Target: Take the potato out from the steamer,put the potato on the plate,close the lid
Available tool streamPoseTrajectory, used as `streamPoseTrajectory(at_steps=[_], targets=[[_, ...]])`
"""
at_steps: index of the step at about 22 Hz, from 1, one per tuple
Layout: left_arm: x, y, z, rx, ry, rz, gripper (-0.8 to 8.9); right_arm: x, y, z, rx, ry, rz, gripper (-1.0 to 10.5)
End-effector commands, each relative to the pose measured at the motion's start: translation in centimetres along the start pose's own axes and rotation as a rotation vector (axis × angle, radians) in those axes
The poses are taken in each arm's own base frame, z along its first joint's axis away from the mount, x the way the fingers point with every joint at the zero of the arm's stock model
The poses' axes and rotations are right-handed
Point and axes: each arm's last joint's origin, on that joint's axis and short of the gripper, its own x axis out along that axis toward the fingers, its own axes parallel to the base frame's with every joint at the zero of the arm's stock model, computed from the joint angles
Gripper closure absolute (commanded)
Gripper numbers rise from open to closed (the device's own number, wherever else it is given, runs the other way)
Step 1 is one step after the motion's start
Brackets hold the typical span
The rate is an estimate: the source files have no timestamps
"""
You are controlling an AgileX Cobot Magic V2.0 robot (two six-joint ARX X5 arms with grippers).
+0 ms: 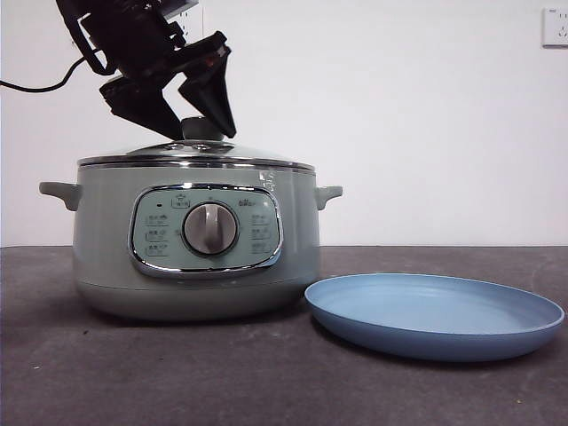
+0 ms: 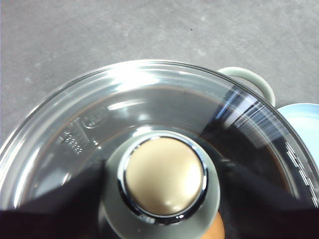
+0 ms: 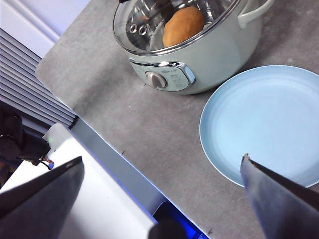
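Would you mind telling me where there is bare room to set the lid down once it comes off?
The plate is bare, as is the grey table in front of the steamer and plate. It is crowded above the steamer, where the left gripper straddles the knob of the lid.

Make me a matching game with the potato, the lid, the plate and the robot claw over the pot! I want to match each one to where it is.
Things:
1. potato
2. lid
3. plate
4. left gripper

Places:
A. on the table beside the steamer, with nothing on it
B. open around the knob, one jaw on each side
C. inside the steamer, seen through the glass
D. sitting on top of the steamer

Pairs: 1-C, 2-D, 3-A, 4-B
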Motion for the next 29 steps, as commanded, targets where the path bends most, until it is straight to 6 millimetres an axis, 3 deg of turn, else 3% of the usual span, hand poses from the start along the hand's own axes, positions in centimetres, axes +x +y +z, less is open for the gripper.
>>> streamPoseTrajectory(at_steps=[1,7,12,15,19,25,29], targets=[[-0.2,-0.1,0.2,0.011,-0.011,0.001,8.22,0.0,0.0,0.1,-0.003,-0.003,-0.002,2.6],[-0.9,-0.2,0.4,0.014,-0.031,0.002,8.22,0.0,0.0,0.1,-0.002,-0.003,-0.002,2.6],[-3.6,-0.5,1.2,0.019,-0.099,0.012,8.22,0.0,0.0,0.1,-0.002,-0.003,-0.001,2.6],[-6.8,-0.6,1.7,0.023,-0.158,0.027,8.22,0.4,-0.2,0.3,0.014,0.003,0.004,2.6],[-12.7,-1.3,1.2,0.019,-0.207,0.083,8.22,1.9,-0.5,1.6,0.034,-0.006,0.048,2.6],[-21.4,-2.8,-2.1,0.006,-0.219,0.188,8.22,7.6,0.2,5.8,-0.007,0.043,0.119,2.6],[-24.4,-3.5,-4.1,-0.024,-0.206,0.203,8.22,11.2,1.2,8.5,-0.053,0.091,0.107,2.6]])
